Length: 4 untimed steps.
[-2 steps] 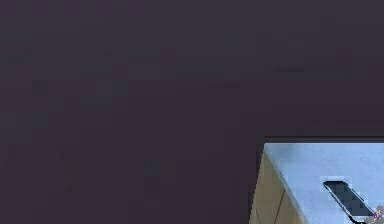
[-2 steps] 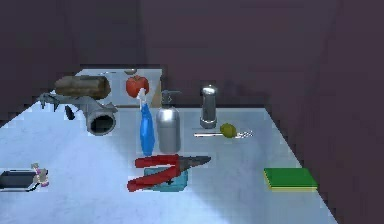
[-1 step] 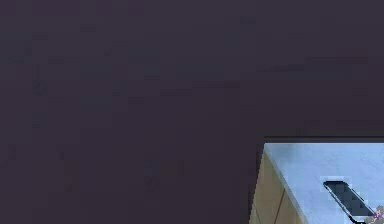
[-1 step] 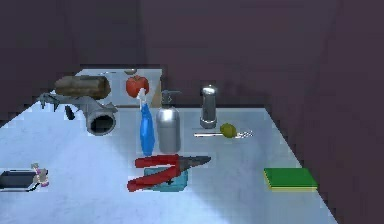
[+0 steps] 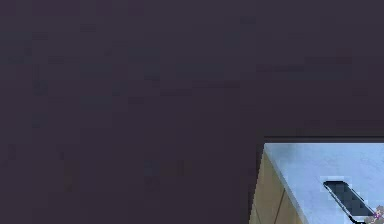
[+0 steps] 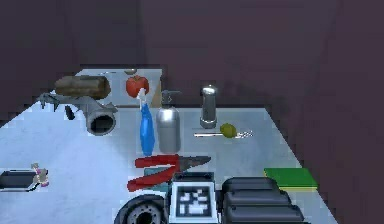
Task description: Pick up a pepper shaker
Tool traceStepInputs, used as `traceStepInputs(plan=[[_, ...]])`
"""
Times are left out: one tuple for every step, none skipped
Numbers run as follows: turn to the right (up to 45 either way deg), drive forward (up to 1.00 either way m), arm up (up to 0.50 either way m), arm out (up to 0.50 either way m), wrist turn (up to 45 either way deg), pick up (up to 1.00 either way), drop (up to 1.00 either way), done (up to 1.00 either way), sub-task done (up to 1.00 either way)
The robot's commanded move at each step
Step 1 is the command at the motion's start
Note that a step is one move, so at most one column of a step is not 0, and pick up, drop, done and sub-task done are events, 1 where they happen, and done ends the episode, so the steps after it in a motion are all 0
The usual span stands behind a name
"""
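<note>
Across a cluttered pale grey table (image 6: 60, 150), the robot's dark claw (image 6: 140, 212) sits low at the near edge, left of the arm's white marker square (image 6: 195, 203). A red-handled tool (image 6: 160, 170) lies on the table just beyond it, so whether the claw grips anything cannot be told. A tall grey metal cylinder with a shiny silver top, by its shape the likeliest pepper shaker, stands upright near the table's far edge, right of centre. It stands apart from its neighbours, which should suit a grasp from the side. Between claw and shaker stand a blue spray bottle (image 6: 147, 125) and a stubby silver canister (image 6: 168, 130), close together and the likeliest obstacles to a straight reach. A small olive-green lump (image 6: 230, 130) lies just right of the shaker. Farther off are a brown loaf (image 6: 80, 86) and a round red fruit (image 6: 133, 87); a flat green sponge (image 6: 290, 178) is nearer, at the right edge. In the forward view, a dark flat phone (image 5: 345, 198) lies on the table's corner against a dark wall (image 5: 130, 100).
</note>
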Motion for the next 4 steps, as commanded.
traceStepInputs(plan=[[0.0, 0.00, 0.00, 0.42, 0.0, 0.00, 0.00, 0.00, 0.00], [0.0, 0.00, 0.00, 0.00, 45.0, 0.00, 0.00, 0.00, 0.00], [0.0, 0.00, 0.00, 0.00, 45.0, 0.00, 0.00, 0.00, 0.00], [0.0, 0.00, 0.00, 0.00, 45.0, 0.00, 0.00, 0.00, 0.00]])
